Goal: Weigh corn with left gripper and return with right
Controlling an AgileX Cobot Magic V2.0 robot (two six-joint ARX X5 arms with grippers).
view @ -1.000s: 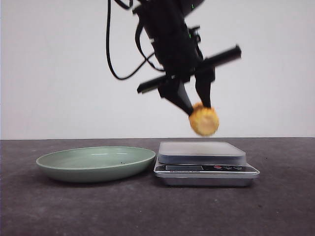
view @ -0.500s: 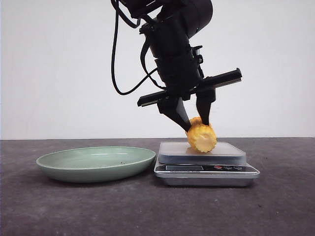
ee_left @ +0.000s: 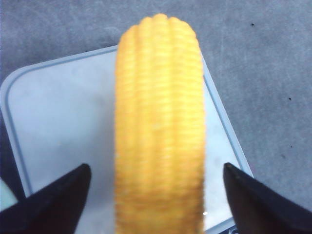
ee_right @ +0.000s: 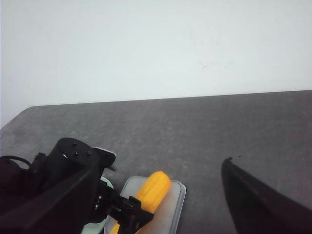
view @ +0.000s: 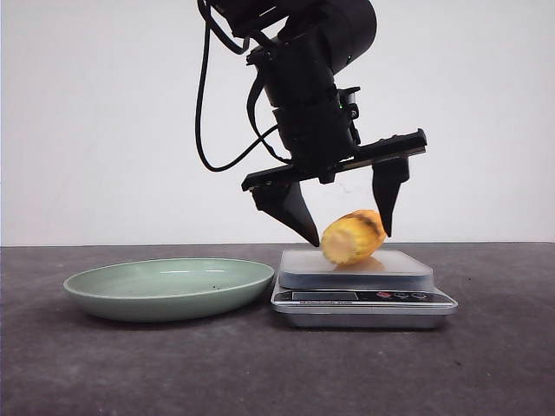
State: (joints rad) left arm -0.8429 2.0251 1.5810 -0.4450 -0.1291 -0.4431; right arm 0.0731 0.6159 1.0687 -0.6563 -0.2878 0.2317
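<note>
The corn, a stubby yellow-orange cob piece, lies tilted on the platform of the silver kitchen scale. My left gripper hangs over the scale, open, with one finger on each side of the corn and a gap on both sides. In the left wrist view the corn runs lengthwise between the spread black fingertips over the scale platform. My right gripper is open and empty, high above the table, looking down on the corn and scale. It does not show in the front view.
A shallow green plate sits on the dark table just left of the scale, its rim close to the scale's side. The left arm's black body and cables rise above the scale. A white wall stands behind.
The left gripper came down with the corn from above the scale to its platform, then opened. The corn left the fingers and now lies tipped over on the scale.
</note>
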